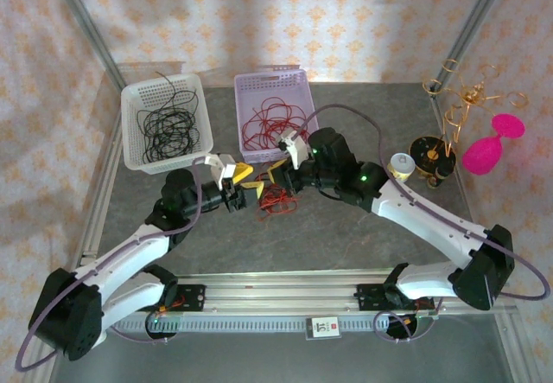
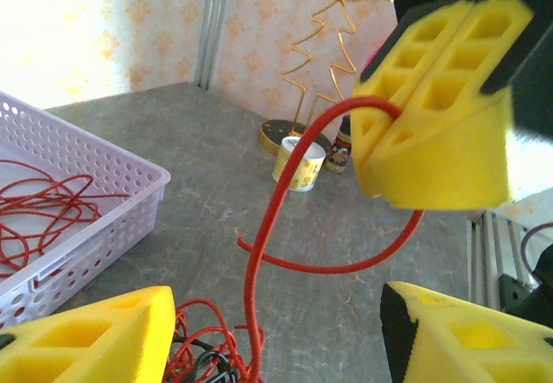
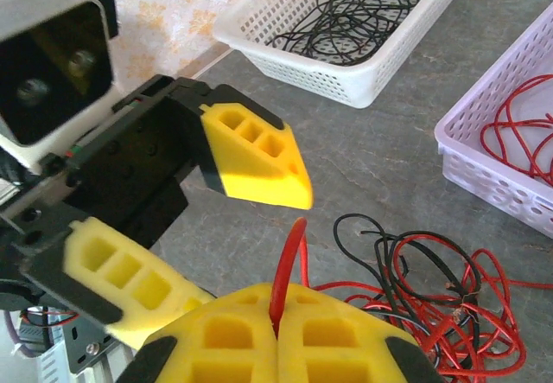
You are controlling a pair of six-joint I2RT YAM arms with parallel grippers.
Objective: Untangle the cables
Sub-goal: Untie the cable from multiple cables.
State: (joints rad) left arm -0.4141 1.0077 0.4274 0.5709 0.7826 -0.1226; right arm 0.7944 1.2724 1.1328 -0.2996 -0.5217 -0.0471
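A white basket [image 1: 130, 130] is placed at 11 o'clock on the grey counter [image 1: 346, 236], a lilac basket [image 1: 270, 76] at 12. A gold wire stand [image 1: 429, 151], pink goblet [image 1: 488, 147] and small tin [image 1: 399, 166] are grouped at 2.

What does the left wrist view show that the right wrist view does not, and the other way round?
Left wrist view adds: a gold wire tree-shaped stand, with a small cream cup and a small dark bottle beside its base.
Right wrist view adds: a white perforated plastic basket holding thin black cables.
Both share: the lilac perforated plastic basket with loose red cables, the left gripper with yellow fingers apart, the right gripper shut on one thin red cable, and the clump of red and black cables on the grey table.
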